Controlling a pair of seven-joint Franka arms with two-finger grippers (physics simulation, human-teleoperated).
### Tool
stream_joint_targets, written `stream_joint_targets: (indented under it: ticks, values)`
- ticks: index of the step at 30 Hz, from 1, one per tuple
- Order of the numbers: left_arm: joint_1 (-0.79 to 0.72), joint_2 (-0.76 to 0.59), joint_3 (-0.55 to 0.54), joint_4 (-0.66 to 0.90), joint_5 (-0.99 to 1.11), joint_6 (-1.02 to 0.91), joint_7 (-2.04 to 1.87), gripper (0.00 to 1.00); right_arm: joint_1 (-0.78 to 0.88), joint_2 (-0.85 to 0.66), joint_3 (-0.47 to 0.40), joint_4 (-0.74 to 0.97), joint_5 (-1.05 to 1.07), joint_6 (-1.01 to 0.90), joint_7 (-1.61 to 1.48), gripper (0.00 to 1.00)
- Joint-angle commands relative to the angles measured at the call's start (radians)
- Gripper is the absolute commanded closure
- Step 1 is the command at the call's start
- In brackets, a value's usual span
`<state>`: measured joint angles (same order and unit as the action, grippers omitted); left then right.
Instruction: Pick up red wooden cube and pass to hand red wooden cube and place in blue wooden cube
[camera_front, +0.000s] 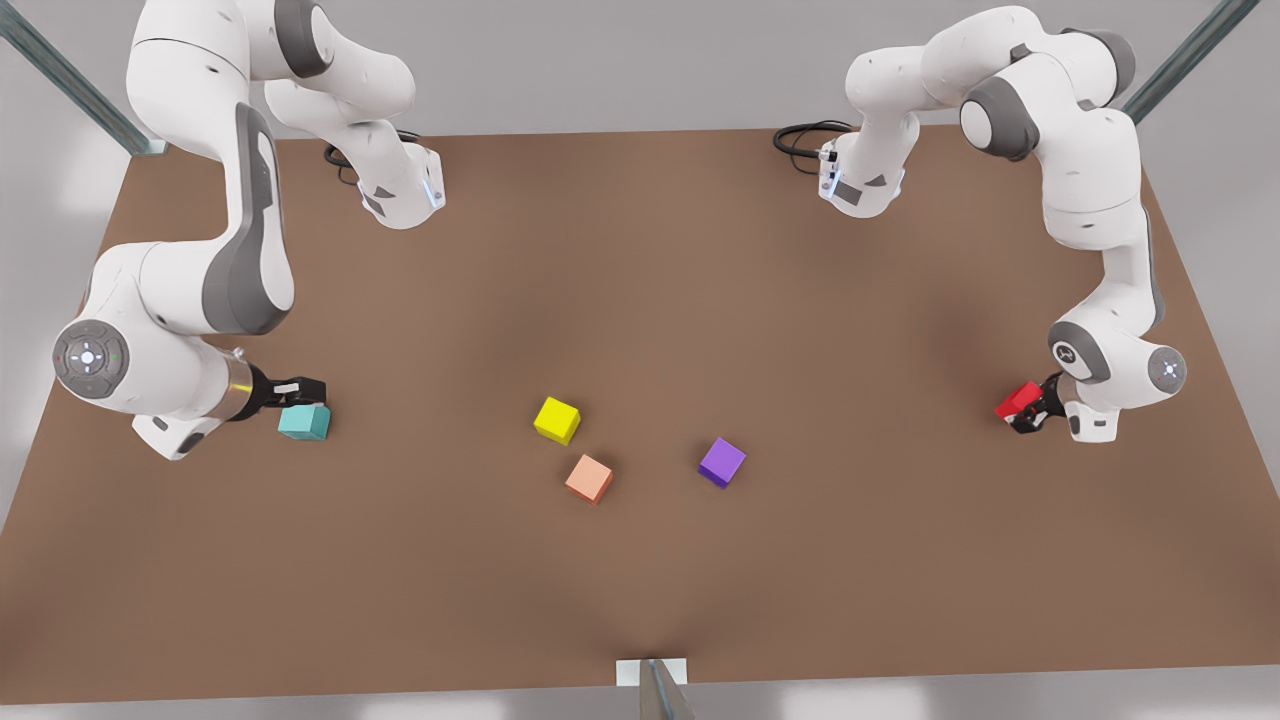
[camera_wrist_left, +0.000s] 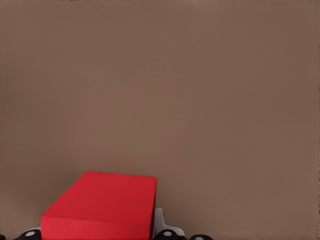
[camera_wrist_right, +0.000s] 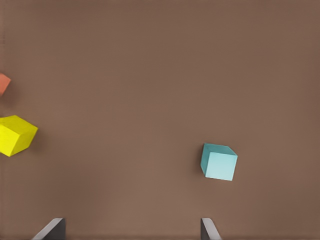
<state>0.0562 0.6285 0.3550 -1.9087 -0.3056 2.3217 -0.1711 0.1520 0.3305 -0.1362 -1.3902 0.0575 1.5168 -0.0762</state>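
At three o'clock of the brown table (camera_front: 640, 300), left hand (camera_front: 1030, 408) gripping small red wooden cube (camera_front: 1018, 399), right hand (camera_front: 297, 392) spread wide over small teal wooden cube (camera_front: 304, 422) at nine o'clock.

A plain brown counter (camera_front: 640, 300) sits against pale grey walls, with slanted metal struts (camera_front: 70, 80) at its far corners.

Take the yellow cube (camera_front: 557, 420) near the middle of the table (camera_front: 640, 250) as your landmark. The salmon cube (camera_front: 589, 478) sits just beside it, nearer the camera. Farther to the front view's right is the purple cube (camera_front: 721, 462). Far beyond that, the left gripper (camera_front: 1022, 412) clasps the red wooden cube (camera_front: 1018, 400). Well to the front view's left, the blue wooden cube (camera_front: 305, 422) rests on the table, with the right gripper (camera_front: 300, 392) at it, fingers apart.
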Motion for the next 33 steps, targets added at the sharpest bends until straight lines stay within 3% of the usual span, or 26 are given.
stream_joint_targets:
  ticks: [1, 4, 7, 10, 12, 13, 15, 17, 18, 20, 23, 27, 33]
  values:
    - [0.001, -0.006, -0.016, 0.0, -0.006, 0.007, -0.011, 0.29, 0.0, -0.001, 0.0, 0.0, 0.008, -0.001, -0.005, 0.0]
    - [0.002, -0.078, -0.108, 0.002, -0.006, -0.018, -0.015, 0.32, -0.02, 0.013, -0.002, 0.005, 0.065, -0.003, -0.065, 0.0]
    - [-0.004, -0.096, -0.283, 0.102, -0.101, -0.091, -0.015, 0.32, -0.069, 0.073, -0.003, 0.03, 0.252, -0.009, -0.395, 0.0]
    - [-0.006, -0.038, -0.491, 0.378, -0.144, -0.42, -0.156, 0.32, -0.097, 0.131, -0.005, 0.03, 0.637, -0.087, -0.644, 0.0]
    - [-0.004, -0.038, -0.573, 0.401, -0.179, -0.452, -0.177, 0.32, -0.091, 0.229, 0.007, 0.033, 0.849, -0.086, -0.96, 0.0]
    - [-0.004, -0.026, -0.619, 0.434, -0.262, -0.484, -0.145, 0.32, -0.078, 0.317, 0.015, 0.054, 0.976, -0.078, -1.291, 0.0]
    - [-0.004, 0.062, -0.746, 0.528, -0.306, -0.544, 0.024, 0.32, -0.057, 0.369, 0.023, 0.05, 1.122, -0.078, -1.398, 0.0]
    - [-0.007, 0.109, -0.768, 0.547, -0.555, -0.53, 0.169, 0.32, -0.052, 0.36, 0.02, 0.04, 1.131, -0.066, -1.507, 0.0]
    - [-0.009, 0.141, -0.795, 0.569, -0.601, -0.521, 0.238, 0.32, -0.042, 0.338, 0.018, 0.014, 1.125, -0.011, -1.505, 0.0]
    - [-0.01, 0.212, -0.857, 0.649, -0.649, -0.519, 0.26, 0.42, 0.008, 0.321, 0.021, -0.05, 1.177, 0.082, -1.576, 0.0]
    - [-0.01, 0.264, -0.884, 0.662, -0.799, -0.51, 0.484, 0.41, 0.061, 0.352, 0.021, -0.046, 1.306, 0.108, -1.728, 0.0]
    - [-0.039, 0.286, -0.89, 0.663, -0.837, -0.466, 0.846, 0.44, 0.075, 0.357, 0.021, -0.039, 1.466, 0.27, -1.964, 0.0]
    - [-0.082, 0.287, -0.889, 0.662, -0.817, -0.357, 1.099, 0.47, 0.113, 0.384, 0.053, -0.05, 1.569, 0.293, -2.087, 0.0]
